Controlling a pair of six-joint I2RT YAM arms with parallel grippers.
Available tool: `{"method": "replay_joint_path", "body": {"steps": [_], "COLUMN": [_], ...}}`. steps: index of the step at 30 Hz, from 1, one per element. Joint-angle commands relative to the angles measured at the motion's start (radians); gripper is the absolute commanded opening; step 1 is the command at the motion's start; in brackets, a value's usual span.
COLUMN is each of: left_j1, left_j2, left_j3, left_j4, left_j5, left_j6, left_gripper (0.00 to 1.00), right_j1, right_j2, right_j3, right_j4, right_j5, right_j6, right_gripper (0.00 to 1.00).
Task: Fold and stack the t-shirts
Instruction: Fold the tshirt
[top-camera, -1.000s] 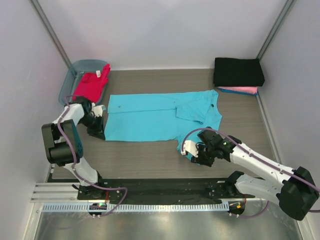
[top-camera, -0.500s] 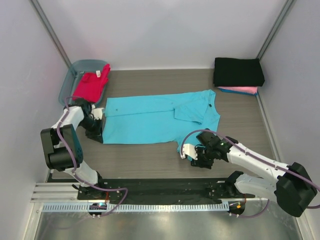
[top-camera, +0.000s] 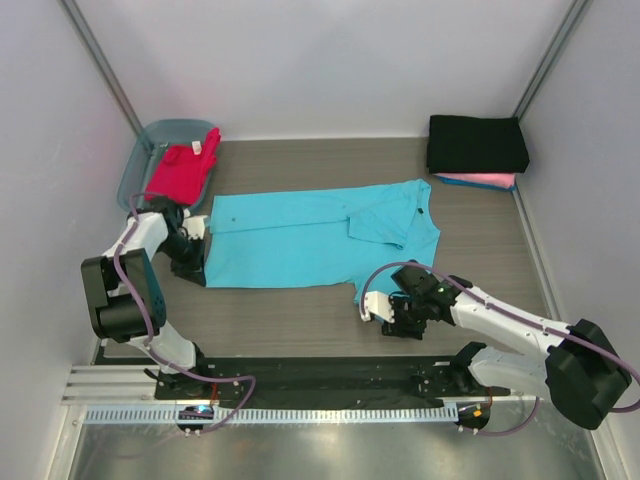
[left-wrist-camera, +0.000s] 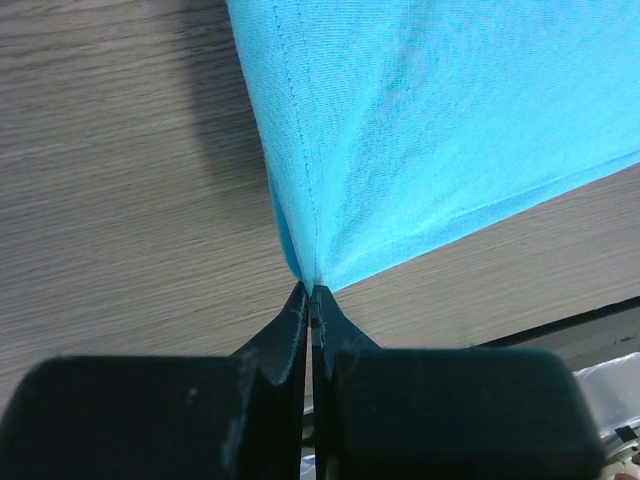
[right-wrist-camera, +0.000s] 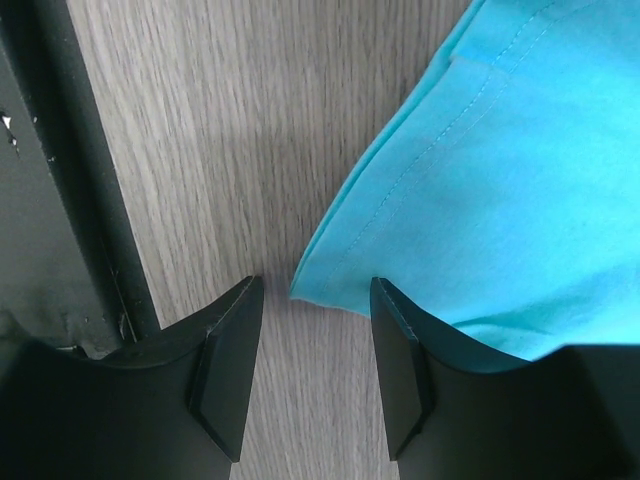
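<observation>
Top external view: the wood-grain table (top-camera: 300, 320) bears the turquoise short-sleeved cloth t-shirt (top-camera: 300, 240), spread flat across its middle. The left gripper (left-wrist-camera: 310, 297) is clamped tight on its near left corner. The right gripper (right-wrist-camera: 312, 300) stands partly open, jaws straddling the near right corner without pinching it.

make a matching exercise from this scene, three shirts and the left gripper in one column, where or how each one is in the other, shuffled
Things
1. turquoise t-shirt
2. red-magenta t-shirt
3. black t-shirt
4. left gripper

States
A. folded, on top of the pink t-shirt
B. shut on a cloth corner
C. spread out in the middle
D. lying in the tub

Pairs: 1-C, 2-D, 3-A, 4-B
</observation>
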Motion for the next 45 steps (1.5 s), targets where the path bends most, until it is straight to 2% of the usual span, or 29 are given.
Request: {"method": "replay_joint_path", "body": {"steps": [1, 5, 13, 16, 17, 19, 23, 26, 30, 32, 39, 45], "left_j1": [-0.006, -0.009, -0.013, -0.013, -0.013, -0.013, -0.013, -0.015, -0.016, -0.018, -0.062, -0.079], "left_j2": [-0.010, -0.005, 0.000, -0.005, -0.007, -0.008, -0.029, -0.054, -0.097, -0.109, -0.186, -0.253], "left_j3": [0.024, 0.025, 0.031, 0.033, 0.033, 0.035, 0.033, 0.033, 0.048, 0.054, 0.062, 0.081], "left_j4": [-0.004, -0.003, -0.001, 0.004, 0.002, -0.001, -0.010, -0.024, -0.074, -0.096, -0.202, -0.295], "left_j5": [-0.015, -0.016, -0.013, -0.018, -0.018, -0.016, -0.016, -0.022, -0.007, -0.001, 0.024, 0.019], "left_j6": [-0.005, -0.006, 0.001, 0.009, 0.011, 0.014, 0.038, 0.057, 0.106, 0.121, 0.182, 0.212], "left_gripper": [0.00, 0.00, 0.00, 0.00, 0.00, 0.00, 0.00, 0.00, 0.00, 0.00, 0.00, 0.00], "right_j1": [0.004, 0.005, 0.004, 0.002, -0.001, -0.010, -0.030, -0.030, -0.030, -0.030, -0.030, -0.030], "right_j2": [0.014, 0.017, 0.026, 0.023, 0.023, 0.020, -0.026, -0.081, -0.196, -0.221, -0.213, -0.198], "right_j3": [-0.028, -0.040, -0.048, -0.042, -0.031, -0.016, 0.064, 0.139, 0.214, 0.254, 0.368, 0.487], "right_j4": [0.071, 0.086, 0.082, 0.059, 0.050, 0.014, -0.076, -0.188, -0.317, -0.326, -0.378, -0.418], "right_j5": [0.003, 0.013, 0.042, 0.066, 0.068, 0.068, 0.079, 0.082, 0.092, 0.118, 0.163, 0.204], "right_j6": [-0.015, -0.011, -0.020, -0.034, -0.041, -0.041, -0.025, 0.008, 0.063, 0.087, 0.152, 0.123], "right_gripper": [0.53, 0.51, 0.40, 0.33, 0.26, 0.22, 0.08, 0.02, 0.02, 0.02, 0.01, 0.01]}}
